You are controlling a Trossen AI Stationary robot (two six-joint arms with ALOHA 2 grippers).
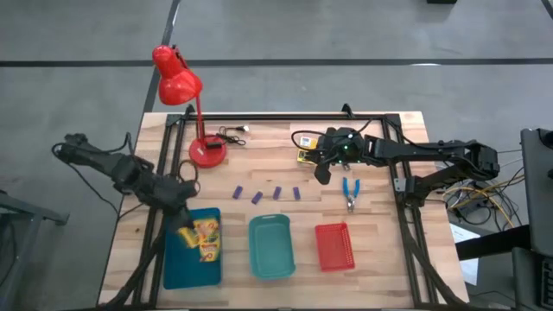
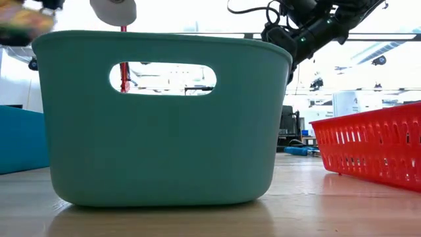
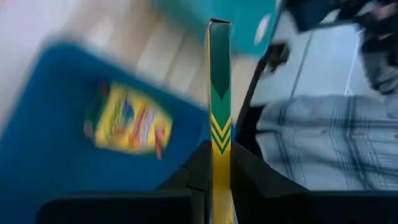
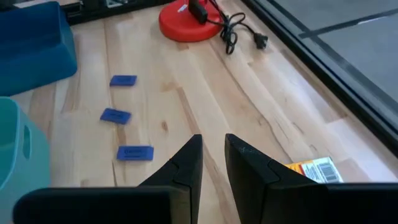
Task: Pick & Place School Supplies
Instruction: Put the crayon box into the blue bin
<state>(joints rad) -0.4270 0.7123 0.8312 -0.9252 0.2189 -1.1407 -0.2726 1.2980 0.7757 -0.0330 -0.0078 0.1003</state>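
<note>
From above, the left claw [image 1: 184,218] hangs over the near-left part of the desk [image 1: 380,259], above the blue tray [image 1: 177,263], clamped on a yellow-green crayon box [image 1: 188,231]. Only the left wrist view shows that grip clearly: the held box [image 3: 218,106] stands edge-on between the two dark fingers [image 3: 193,177], and a second crayon box [image 3: 127,121] lies flat inside the blue tray [image 3: 43,143] below. The high view shows that second box [image 1: 207,242] in the tray too.

The right claw [image 1: 322,171] is over the far middle of the desk, empty. In its own wrist view its fingers [image 4: 186,165] stand a narrow gap apart, with nothing between them. Beside them lies the third crayon box [image 4: 314,169], barcode up; the high view places it [image 1: 307,156] on the desk next to the arm's wrist.

Four purple blocks sit in a row at the desk's middle [image 1: 266,193]; the right wrist view catches just three [image 4: 115,116]. A blue-handled scissor tool [image 1: 350,192] lies on the desk near the right claw, above the red tray [image 1: 333,245]; I can find only one.

The low view is almost filled by the teal tray [image 2: 158,118], with the red tray [image 2: 375,145] at its side and one arm above it. The red lamp [image 1: 177,82] stands at the far left; its base [image 4: 186,23] and cord show in the right wrist view.
</note>
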